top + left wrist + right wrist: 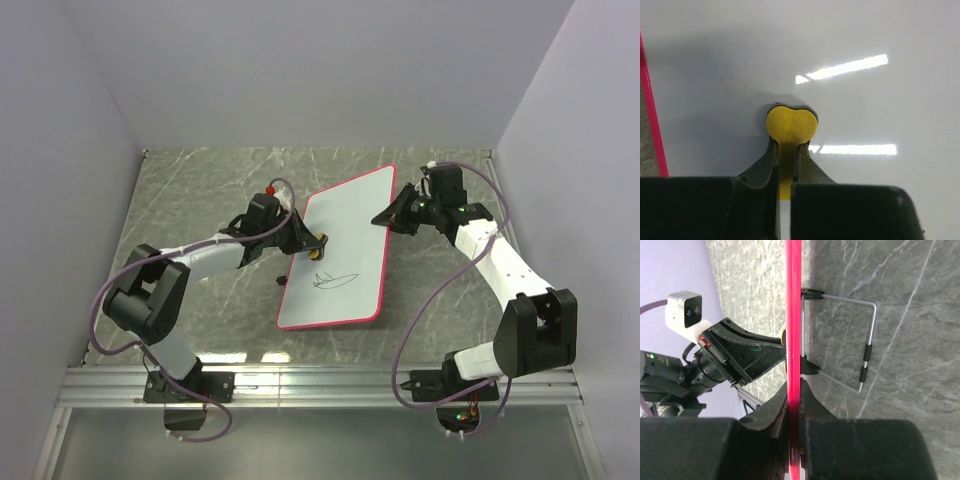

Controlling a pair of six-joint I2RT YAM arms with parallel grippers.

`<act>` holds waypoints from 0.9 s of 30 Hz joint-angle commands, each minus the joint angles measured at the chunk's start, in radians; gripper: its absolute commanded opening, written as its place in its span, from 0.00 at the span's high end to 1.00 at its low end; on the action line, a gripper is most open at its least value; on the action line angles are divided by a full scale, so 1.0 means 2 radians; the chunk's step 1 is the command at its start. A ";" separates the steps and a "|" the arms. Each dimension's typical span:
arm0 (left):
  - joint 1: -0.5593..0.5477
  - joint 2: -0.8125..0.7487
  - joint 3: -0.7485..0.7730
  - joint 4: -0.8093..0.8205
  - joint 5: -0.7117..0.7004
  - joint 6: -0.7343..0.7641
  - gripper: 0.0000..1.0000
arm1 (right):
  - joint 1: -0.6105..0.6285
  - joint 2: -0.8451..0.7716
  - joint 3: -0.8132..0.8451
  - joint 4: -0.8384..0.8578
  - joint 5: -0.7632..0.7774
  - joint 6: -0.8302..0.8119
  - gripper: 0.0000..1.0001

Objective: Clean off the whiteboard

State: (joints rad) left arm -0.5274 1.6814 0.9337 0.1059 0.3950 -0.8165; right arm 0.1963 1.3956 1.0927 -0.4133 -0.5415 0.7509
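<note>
Top view, whiteboard (345, 235): sits mid-desk at a slant, with a red rim (330, 325) all round and a black scribble (331, 279) on its near half.
Top view, desk (200, 190): a grey marbled surface beneath the board and both arms.
Top view, left gripper (313, 238): reaches in over the board's left edge with a yellow eraser (321, 238) at its tip, just beyond the scribble.
Top view, right gripper (388, 216): meets the board's right rim near the far corner.
Left wrist view, left gripper: pinched tight on the yellow eraser, which bulges out past the two fingers and is set against the white face. Strips of light glare beside it. The red rim runs down the left, with desk past it.
Right wrist view, right gripper: clamped on the whiteboard, one finger on each side of the red rim, which is seen edge-on.
Right wrist view, wire stand (862, 340): a grey wire loop with black sleeves, fixed to the board's back and standing out over the desk.
Right wrist view, left arm (715, 365): on the board's other side, dark fingers reaching to the face, a white wrist camera (685, 310) above.
</note>
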 commanded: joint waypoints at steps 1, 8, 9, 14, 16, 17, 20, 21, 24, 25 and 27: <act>-0.022 0.059 -0.070 -0.069 -0.028 0.005 1.00 | 0.020 -0.021 0.010 0.019 -0.043 -0.010 1.00; -0.005 0.047 -0.093 -0.095 -0.064 -0.001 1.00 | 0.020 -0.024 0.014 0.014 -0.043 -0.012 1.00; 0.001 0.044 -0.102 -0.097 -0.067 -0.003 1.00 | 0.019 -0.025 0.014 0.013 -0.042 -0.013 1.00; 0.001 0.018 -0.125 -0.108 -0.072 -0.015 1.00 | 0.019 -0.026 0.022 0.006 -0.037 -0.016 1.00; -0.012 0.000 -0.129 -0.116 -0.074 -0.017 1.00 | 0.019 -0.024 0.028 0.003 -0.037 -0.016 1.00; -0.018 -0.006 -0.129 -0.120 -0.076 -0.018 1.00 | 0.019 -0.024 0.030 0.003 -0.036 -0.016 1.00; -0.061 -0.029 -0.113 -0.148 -0.086 -0.026 1.00 | 0.019 -0.019 0.035 0.003 -0.035 -0.016 1.00; -0.074 -0.037 -0.105 -0.159 -0.089 -0.029 1.00 | 0.019 -0.016 0.036 0.003 -0.035 -0.016 1.00; -0.125 -0.058 -0.072 -0.196 -0.099 -0.048 1.00 | 0.019 -0.013 0.035 0.010 -0.032 -0.012 1.00; -0.136 -0.065 -0.065 -0.205 -0.099 -0.054 1.00 | 0.020 -0.013 0.033 0.010 -0.030 -0.010 1.00; -0.163 -0.086 -0.041 -0.228 -0.099 -0.071 1.00 | 0.019 -0.015 0.033 0.010 -0.014 -0.008 1.00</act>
State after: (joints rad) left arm -0.6907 1.5105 0.8272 -0.0937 -0.0071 -0.8883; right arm 0.2024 1.3853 1.1130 -0.4469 -0.5537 0.7033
